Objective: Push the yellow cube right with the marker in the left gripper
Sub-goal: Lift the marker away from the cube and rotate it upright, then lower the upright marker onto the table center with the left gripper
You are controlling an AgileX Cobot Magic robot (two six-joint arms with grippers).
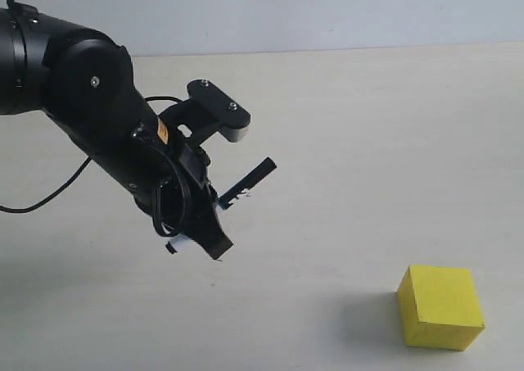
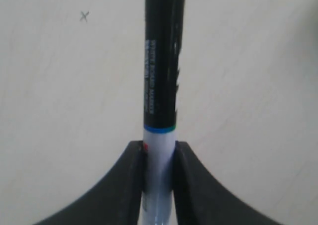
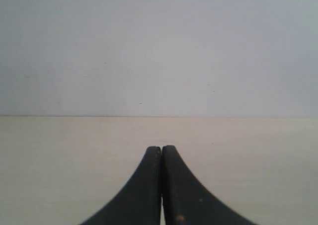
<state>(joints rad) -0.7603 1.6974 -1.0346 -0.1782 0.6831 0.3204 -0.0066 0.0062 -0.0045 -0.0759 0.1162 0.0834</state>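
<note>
The left claw (image 2: 159, 149) is clenching the marker (image 1: 255, 177) by its white barrel above the bench (image 1: 352, 109), seemingly done with the push (no contact now), with the yellow cube (image 1: 440, 307) sitting well apart at four o'clock, probably needing no more pushing before the marker is lowered and let go.

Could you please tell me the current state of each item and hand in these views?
left hand, shut on the marker.
marker, cap on, clamped by its white barrel.
right hand, shut, holding nothing.
yellow cube, sitting flat on the table, apart from the marker.
</note>
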